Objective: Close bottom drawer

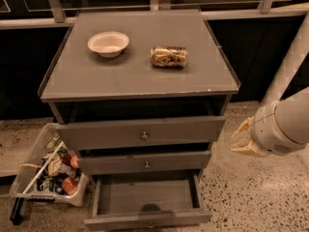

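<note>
The grey cabinet has three drawers. The bottom drawer [147, 220] is pulled out, its flat grey tray empty and its thin front with a small knob at the lower frame edge. The middle drawer [146, 163] and the top drawer [142, 134] stick out a little. My gripper [243, 139] hangs to the right of the cabinet, level with the top and middle drawers, apart from them, its cream fingers pointing left.
A white bowl [108, 43] and a lying can [168, 56] rest on the cabinet top [140, 76]. A clear bin of clutter [48, 170] stands on the floor left of the cabinet. A rail and dark panels run behind.
</note>
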{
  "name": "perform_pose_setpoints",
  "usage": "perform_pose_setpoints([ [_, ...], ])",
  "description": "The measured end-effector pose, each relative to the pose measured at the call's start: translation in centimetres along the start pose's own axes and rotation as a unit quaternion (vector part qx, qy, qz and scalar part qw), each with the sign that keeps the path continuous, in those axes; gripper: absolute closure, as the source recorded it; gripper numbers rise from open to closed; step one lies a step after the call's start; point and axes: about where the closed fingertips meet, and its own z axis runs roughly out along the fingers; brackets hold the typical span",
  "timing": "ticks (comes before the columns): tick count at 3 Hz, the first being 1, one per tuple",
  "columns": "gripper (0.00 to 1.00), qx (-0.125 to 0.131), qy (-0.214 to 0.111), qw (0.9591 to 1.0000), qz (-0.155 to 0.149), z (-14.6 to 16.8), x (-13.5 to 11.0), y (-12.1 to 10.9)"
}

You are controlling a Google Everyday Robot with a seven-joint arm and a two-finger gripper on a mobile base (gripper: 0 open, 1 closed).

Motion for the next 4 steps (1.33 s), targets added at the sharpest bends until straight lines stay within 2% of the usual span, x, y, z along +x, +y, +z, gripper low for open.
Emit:
perform_pose_setpoints([
  [1,1.00,-0.023,-0.015,0.9996,-0.001,3.2,-0.3,1.3],
  [2,1.00,-0.055,-0.041,0.9976,0.006,9.2,-0.4,3.1],
  [3,1.00,-0.062,-0.071,0.9955,0.013,15.6,0.6,4.8],
  [4,1.00,-0.053,-0.081,0.9951,0.018,21.5,2.3,6.0],
])
